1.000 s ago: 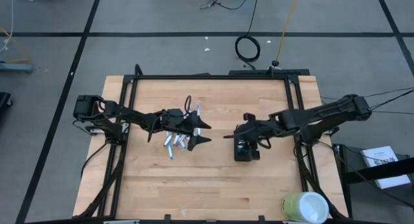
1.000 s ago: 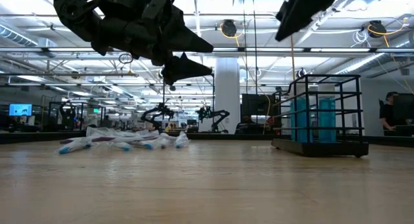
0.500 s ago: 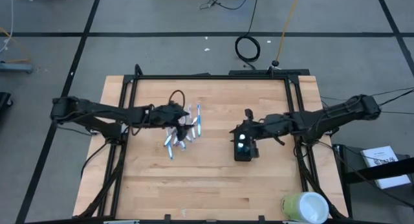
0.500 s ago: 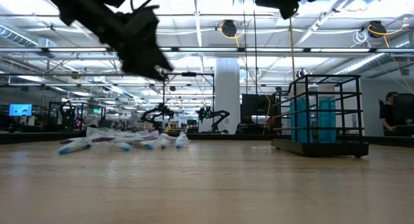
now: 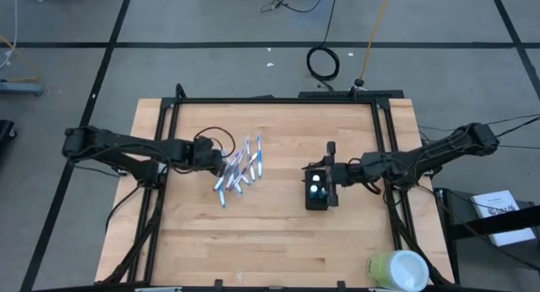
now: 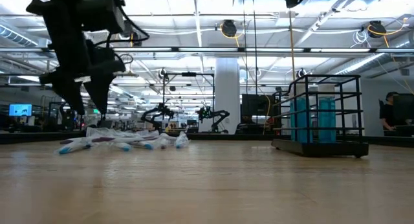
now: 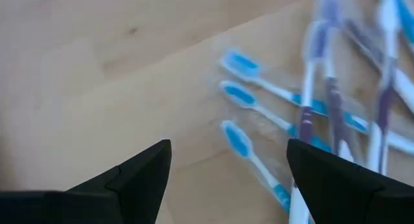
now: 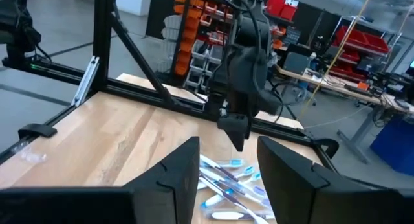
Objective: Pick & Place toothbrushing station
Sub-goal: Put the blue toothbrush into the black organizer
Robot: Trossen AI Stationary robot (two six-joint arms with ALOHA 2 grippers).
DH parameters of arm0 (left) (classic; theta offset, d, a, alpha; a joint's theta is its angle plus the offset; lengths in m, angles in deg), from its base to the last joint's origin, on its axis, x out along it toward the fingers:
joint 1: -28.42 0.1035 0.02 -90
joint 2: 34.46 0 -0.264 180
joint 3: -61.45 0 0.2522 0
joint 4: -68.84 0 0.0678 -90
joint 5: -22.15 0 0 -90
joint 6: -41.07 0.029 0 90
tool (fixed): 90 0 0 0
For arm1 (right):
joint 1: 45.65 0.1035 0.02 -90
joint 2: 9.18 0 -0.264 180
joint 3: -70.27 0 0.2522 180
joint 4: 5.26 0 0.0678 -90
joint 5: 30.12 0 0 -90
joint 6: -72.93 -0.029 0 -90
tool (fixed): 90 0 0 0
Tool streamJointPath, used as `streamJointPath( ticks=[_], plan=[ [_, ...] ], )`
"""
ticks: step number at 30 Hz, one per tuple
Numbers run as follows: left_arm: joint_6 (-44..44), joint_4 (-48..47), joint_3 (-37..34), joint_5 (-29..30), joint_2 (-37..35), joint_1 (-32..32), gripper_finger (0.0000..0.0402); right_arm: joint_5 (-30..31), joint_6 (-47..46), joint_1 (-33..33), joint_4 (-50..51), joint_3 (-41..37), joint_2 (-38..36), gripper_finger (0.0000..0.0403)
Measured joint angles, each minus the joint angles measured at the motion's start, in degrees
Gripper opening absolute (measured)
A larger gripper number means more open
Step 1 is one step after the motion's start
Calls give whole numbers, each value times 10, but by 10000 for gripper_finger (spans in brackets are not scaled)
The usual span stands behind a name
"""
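Left gripper (image 5: 221,159) sits left of centre in the high view, fingers spread apart and holding nothing, at the left edge of the loose pile of slim blue-and-white toothbrushes (image 5: 240,170) lying flat on the light wooden tabletop (image 5: 253,241). Low view: it (image 6: 83,94) hangs above the pile (image 6: 123,142) at frame left, fingertips pointing down, not touching. Left wrist view: the two dark fingers (image 7: 123,182) are wide apart over bare wood, blue bristle heads of the brushes (image 7: 304,114) just ahead.

Right gripper (image 5: 330,171) is right of centre in the high view, beside the small black rectangular wire-mesh holder (image 5: 317,191), which stands upright with two pale blue-capped tubes (image 5: 316,185) inside. Fingers released, gap visible in the right wrist view (image 8: 226,175), nothing between them. In the low view the holder (image 6: 320,114) stands at frame right, well apart from the brush pile.

Yellow-green and white cylinder (image 5: 398,270) sits at the lower right table corner.
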Motion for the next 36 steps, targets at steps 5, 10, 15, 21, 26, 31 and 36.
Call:
streamJointPath(
  ticks=[5,10,15,21,26,31,36],
  plan=[
    [-75,-8,0,6,42,-8,310,0,11,0,0,0,0,146],
    [-101,-6,0,1,96,-10,310,0,11,2,8,0,0,146],
    [-119,23,0,-44,140,-10,310,-1,11,10,8,0,0,146],
    [-138,77,1,-95,162,-22,310,-1,11,22,4,0,0,146],
    [-173,68,1,-97,167,-36,310,-1,11,29,3,0,-1,146],
    [-184,16,3,-111,168,-41,310,-1,11,29,0,0,-2,146],
    [-176,-64,1,-52,164,-27,310,-1,11,29,-1,0,-2,146]
  ],
)
